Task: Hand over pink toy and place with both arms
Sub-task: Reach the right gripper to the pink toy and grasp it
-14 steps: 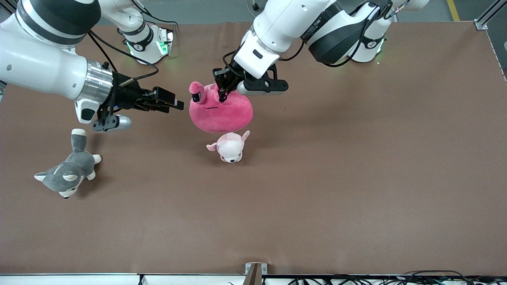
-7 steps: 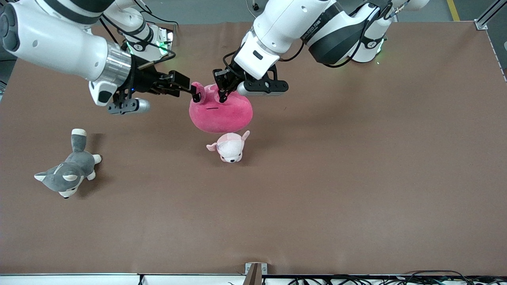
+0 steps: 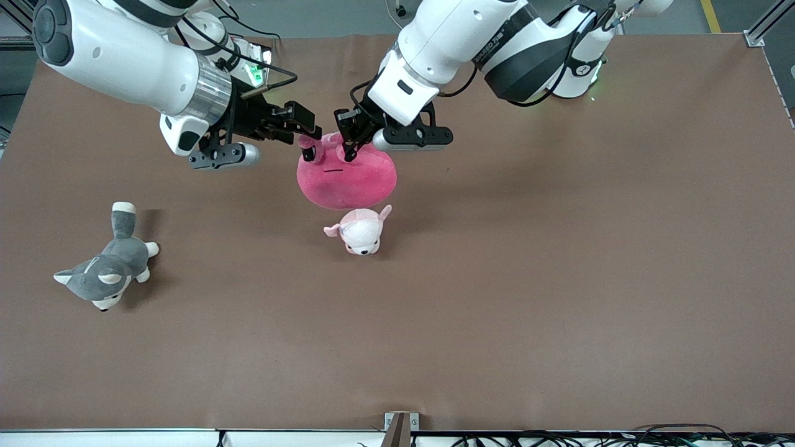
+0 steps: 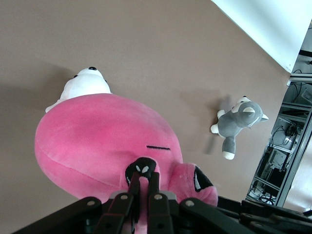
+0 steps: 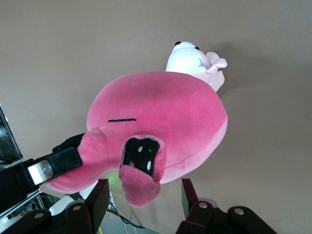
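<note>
The pink toy (image 3: 346,176) hangs in the air over the middle of the worktop (image 3: 559,279), toward the edge where the arms' bases stand. The left gripper (image 3: 348,138) is clamped onto the top of the toy, its fingers (image 4: 141,187) pinching the plush next to one dark eye. The right gripper (image 3: 306,131) reaches in from the right arm's end of the worktop, its fingers (image 5: 100,197) spread on either side of the toy's ear-like nub without pressing it. A small pale pink-and-white puppy plush (image 3: 360,230) lies on the worktop just below the toy and nearer the front edge. A grey-and-white husky plush (image 3: 105,270) lies well apart from both, near the short edge at the right arm's end.
</note>
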Motion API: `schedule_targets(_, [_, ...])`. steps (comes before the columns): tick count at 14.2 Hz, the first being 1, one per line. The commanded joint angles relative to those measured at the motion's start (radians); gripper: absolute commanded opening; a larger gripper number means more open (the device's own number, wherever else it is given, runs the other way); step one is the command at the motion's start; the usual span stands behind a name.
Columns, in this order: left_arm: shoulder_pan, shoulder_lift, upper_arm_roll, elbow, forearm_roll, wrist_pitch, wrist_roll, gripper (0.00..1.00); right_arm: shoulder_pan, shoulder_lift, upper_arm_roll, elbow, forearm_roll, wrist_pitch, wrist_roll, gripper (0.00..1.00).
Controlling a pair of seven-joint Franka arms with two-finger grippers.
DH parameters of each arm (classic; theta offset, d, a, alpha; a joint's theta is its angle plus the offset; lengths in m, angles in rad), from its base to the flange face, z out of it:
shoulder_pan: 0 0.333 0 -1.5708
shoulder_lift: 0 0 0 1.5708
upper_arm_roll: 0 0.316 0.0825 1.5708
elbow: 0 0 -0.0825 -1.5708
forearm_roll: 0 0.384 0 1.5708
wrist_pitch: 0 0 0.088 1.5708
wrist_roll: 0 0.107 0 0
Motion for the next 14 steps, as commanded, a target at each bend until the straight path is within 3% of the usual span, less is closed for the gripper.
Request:
schedule_targets(1, [0.001, -0.002, 0.001, 0.014, 0.0, -0.007, -0.021, 0.0, 0.011, -0.007, -0.006, -0.012, -0.015, -0.001, 0.014, 0.67])
schedule_targets(9, [0.004, -0.001, 0.001, -0.002, 0.002, -0.011, -0.028, 0.01, 0.028, 0.003, -0.008, -0.009, -0.015, 0.011, 0.014, 0.55])
schedule_targets(14, [0.003, -0.002, 0.001, -0.002, 0.002, -0.018, -0.034, 0.01, 0.029, 0.015, -0.008, -0.01, -0.012, 0.013, 0.016, 0.09])
